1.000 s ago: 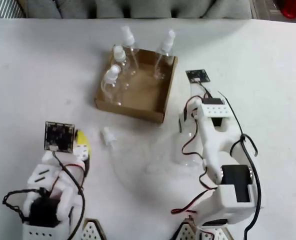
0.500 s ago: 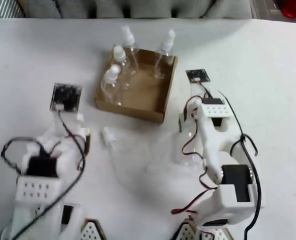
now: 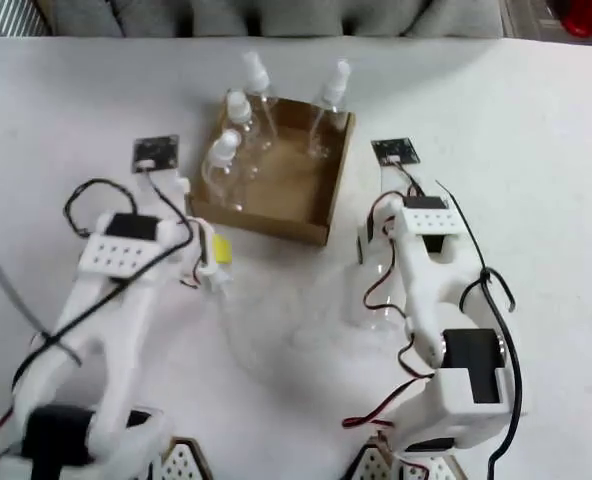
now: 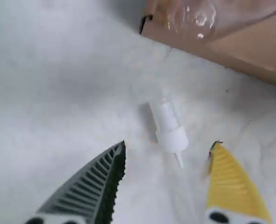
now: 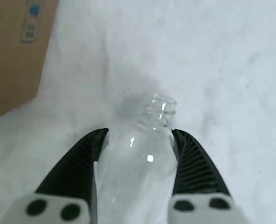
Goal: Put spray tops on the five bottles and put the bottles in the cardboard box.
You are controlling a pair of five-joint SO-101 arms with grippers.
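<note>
Noted cardboard box (image 3: pixel 266 222) at far middle of white table (image 3: pixel 536 120), open side up. Counted four capped bottles (image 3: pixel 223 160) inside, three in a row along the left side and one at the far right corner. Each wears a white sprayer and stands upright or leans a little.

Found loose spray top (image 3: pixel 214 272) (image 4: pixel 168 130) lying on its side on bare table, just near of the box's near left corner. Not touching the box. Saw left gripper (image 3: pixel 216 256) (image 4: pixel 169 145) poised right over it, pincer spread wide. Grey finger (image 4: pixel 105 172) on one side of the top, yellow finger (image 4: pixel 229 179) on the other. Clear gap to each.

Found fifth bottle (image 5: pixel 159 106) right of the box and apart from it, clear, with no top on its open neck. Saw right gripper (image 5: pixel 139 134) closed on the bottle's body. Black fingers (image 5: pixel 82 163) pressed to both sides, neck poking out beyond the fingertips. Could not tell whether upright or tilted.
</note>
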